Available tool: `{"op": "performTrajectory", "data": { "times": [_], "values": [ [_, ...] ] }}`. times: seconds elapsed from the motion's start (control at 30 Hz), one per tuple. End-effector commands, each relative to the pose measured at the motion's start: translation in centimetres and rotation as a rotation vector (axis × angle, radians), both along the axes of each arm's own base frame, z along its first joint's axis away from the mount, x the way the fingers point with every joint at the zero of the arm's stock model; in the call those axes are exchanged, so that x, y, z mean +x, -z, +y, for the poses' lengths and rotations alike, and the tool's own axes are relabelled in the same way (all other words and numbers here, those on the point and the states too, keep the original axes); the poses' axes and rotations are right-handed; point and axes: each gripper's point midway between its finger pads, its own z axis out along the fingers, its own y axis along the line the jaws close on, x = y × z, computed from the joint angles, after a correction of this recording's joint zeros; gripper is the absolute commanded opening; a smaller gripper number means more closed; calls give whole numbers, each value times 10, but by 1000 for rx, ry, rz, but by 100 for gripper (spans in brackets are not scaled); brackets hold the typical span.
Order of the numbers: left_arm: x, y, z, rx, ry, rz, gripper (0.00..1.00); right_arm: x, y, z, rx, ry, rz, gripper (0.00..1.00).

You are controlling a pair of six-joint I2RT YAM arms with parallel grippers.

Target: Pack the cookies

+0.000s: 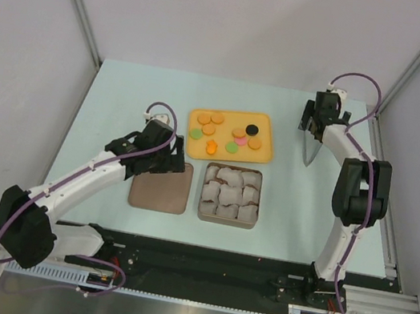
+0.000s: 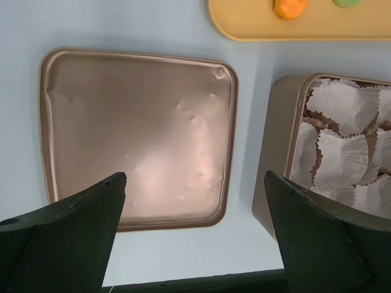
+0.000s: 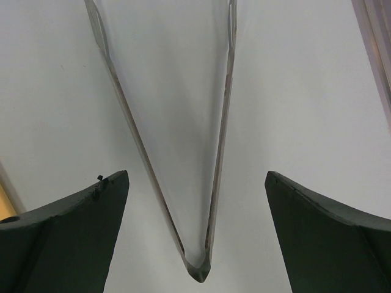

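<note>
Left claw (image 1: 169, 168) hangs above a brown metal lid (image 1: 161, 187), its two fingers (image 2: 73, 238) spread wide and holding nothing. In the left wrist view the lid (image 2: 140, 134) lies flat on the pale blue table (image 1: 121, 109) with its rim turned up, and its surface is dented in several spots.

Just to the right of the lid, with a strip of table between them, sits a square tin (image 1: 225, 222) of the same brown colour. It is filled with crumpled white paper cups (image 1: 230, 193), packed side by side. The left wrist view catches the tin's near wall (image 2: 272, 152) and some of the cups (image 2: 336, 140).

Beyond the lid and the tin, toward the far side of the table, lies a yellow tray (image 1: 269, 155). The cookies (image 1: 208, 129) are all on it, spread in a loose scatter: mostly round orange discs, a black one (image 1: 253, 129) near the far right, a green one (image 1: 230, 147) and a pink one (image 1: 242, 140) close together, and an orange flower shape (image 1: 211, 147) at the near edge. The tray does not touch the tin.

Further right, well apart from the tray, a pair of metal tongs (image 1: 308, 151) rests on the table. The right claw (image 1: 311, 130) is right at them with its fingers (image 3: 330, 238) parted wide. In the right wrist view the tongs (image 3: 220, 146) lie between the fingers, touched by neither, joined end nearest the camera and the two arms fanning away.
</note>
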Motion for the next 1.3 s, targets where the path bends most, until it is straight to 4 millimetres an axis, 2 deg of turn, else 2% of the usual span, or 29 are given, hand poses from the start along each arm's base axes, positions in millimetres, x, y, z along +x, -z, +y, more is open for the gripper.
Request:
{"op": "performTrajectory", "data": {
  "times": [0.0,0.17,0.3,0.37,0.4,0.47,0.63,0.87,1.27],
  "values": [
    [4,-11,-7,-38,28,-46,100,5,-13,2,11,-9,-15,100],
    [5,-9,-8,-36,30,-39,100,-4,-18,-1,3,22,-19,100],
    [5,-6,-9,-40,31,-27,99,-17,-15,14,9,-6,-3,97],
    [4,-6,-11,-50,37,-21,98,-21,-13,17,0,-13,15,91],
    [4,-6,-12,-50,42,-21,98,-21,-13,17,2,-12,18,81],
    [4,-5,-13,-54,45,-17,97,-25,-6,19,2,-16,46,76],
    [2,-7,-14,-67,53,-26,97,-33,5,17,-9,-6,105,75],
    [0,-5,-16,-77,65,-21,97,-49,23,10,-3,32,167,83],
    [-3,-1,-20,-90,81,-2,96,-59,48,13,38,36,235,77]
  ]
}}
